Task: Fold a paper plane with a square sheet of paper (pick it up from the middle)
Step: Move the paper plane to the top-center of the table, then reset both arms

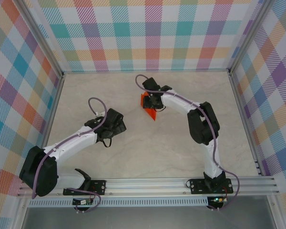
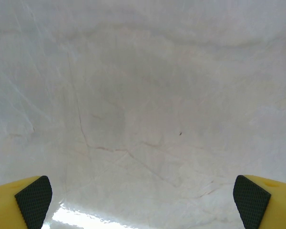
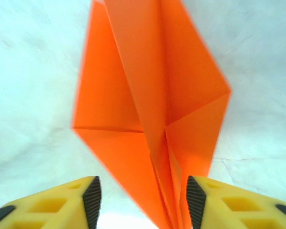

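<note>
The bright orange paper plane point(image 1: 149, 109) lies on the table near the middle back, its sharp nose towards the front. The square sheet of paper stands folded into this dart, with layered triangular wings point(image 3: 148, 95). My right gripper point(image 1: 155, 102) is over its back end. In the right wrist view the jaws stand apart on either side of the plane's central folds, and the right gripper point(image 3: 144, 201) is open, with a gap beside each black pad point(image 3: 92, 200). My left gripper point(image 1: 112, 125) hangs open over bare table to the left, nothing between its fingertips point(image 2: 34, 200).
Plaid walls point(image 1: 148, 33) close the table on three sides. A metal rail point(image 1: 148, 183) carries the arm bases along the near edge. The marbled tabletop point(image 2: 143, 105) lies bare under the left gripper.
</note>
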You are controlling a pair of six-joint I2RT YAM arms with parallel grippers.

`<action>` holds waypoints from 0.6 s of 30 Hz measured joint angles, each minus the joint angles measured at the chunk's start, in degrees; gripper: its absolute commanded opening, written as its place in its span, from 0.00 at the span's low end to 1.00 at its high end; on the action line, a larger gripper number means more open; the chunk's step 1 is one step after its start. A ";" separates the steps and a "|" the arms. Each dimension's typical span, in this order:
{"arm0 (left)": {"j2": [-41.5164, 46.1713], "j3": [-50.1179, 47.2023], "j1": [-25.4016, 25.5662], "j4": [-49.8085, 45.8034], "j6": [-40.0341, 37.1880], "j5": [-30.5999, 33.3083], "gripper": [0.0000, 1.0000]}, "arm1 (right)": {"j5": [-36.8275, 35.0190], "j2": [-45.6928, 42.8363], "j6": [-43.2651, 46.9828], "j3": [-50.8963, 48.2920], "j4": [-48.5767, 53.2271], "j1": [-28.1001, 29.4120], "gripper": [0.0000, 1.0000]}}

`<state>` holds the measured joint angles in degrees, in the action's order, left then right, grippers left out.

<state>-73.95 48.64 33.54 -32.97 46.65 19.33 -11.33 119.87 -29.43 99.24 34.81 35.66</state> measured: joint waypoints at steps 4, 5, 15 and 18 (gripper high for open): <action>0.24 5.38 -0.85 -2.89 -1.81 4.57 1.00 | -1.18 -10.62 -1.29 -0.81 0.22 -0.24 0.78; 0.42 6.62 -1.44 -3.43 -2.80 6.01 1.00 | -1.90 -13.81 -1.38 -1.84 -0.11 -0.37 0.82; 7.85 4.42 -9.05 3.06 -16.96 18.16 1.00 | -17.16 -38.80 5.03 -27.41 -8.61 -7.50 1.00; 10.67 -0.46 -11.80 7.76 -20.68 21.33 1.00 | -20.90 -43.04 7.63 -37.57 -13.35 -11.63 1.00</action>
<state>-63.29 48.18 21.74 -25.21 25.98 40.66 -32.23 76.84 -21.80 61.67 21.45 24.03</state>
